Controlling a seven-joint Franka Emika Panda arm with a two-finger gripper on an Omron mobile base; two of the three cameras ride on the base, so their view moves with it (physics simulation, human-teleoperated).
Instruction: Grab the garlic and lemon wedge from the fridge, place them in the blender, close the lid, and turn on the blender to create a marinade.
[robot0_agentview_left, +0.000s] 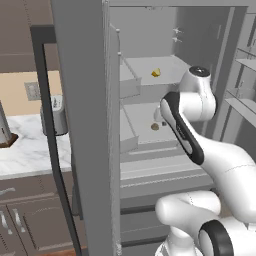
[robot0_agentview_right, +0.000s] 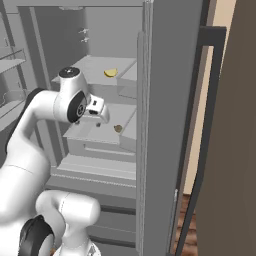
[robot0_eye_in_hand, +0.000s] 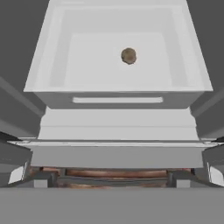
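The fridge (robot0_agentview_left: 85, 125) stands open, its pale shelves facing me. The garlic (robot0_eye_in_hand: 128, 55), a small tan-brown lump, lies on the lower shelf tray (robot0_eye_in_hand: 52, 78); it also shows as the garlic (robot0_agentview_left: 155, 127) and the garlic (robot0_agentview_right: 118, 128). One shelf higher rests the yellow lemon wedge (robot0_agentview_left: 156, 73), the lemon wedge (robot0_agentview_right: 110, 73). My gripper (robot0_agentview_right: 100, 120) hovers in front of the lower shelf, above and short of the garlic, open and holding nothing. Its dark fingertips (robot0_eye_in_hand: 41, 178) stand wide apart. The blender and the lid are out of view.
The fridge door with its black bar handle (robot0_agentview_left: 50, 140) stands open on the left, and the other door (robot0_agentview_right: 170, 100) on the right. Door racks (robot0_agentview_left: 245, 100) line the far side. A marble counter (robot0_agentview_left: 25, 150) holds a grey canister (robot0_agentview_left: 57, 117).
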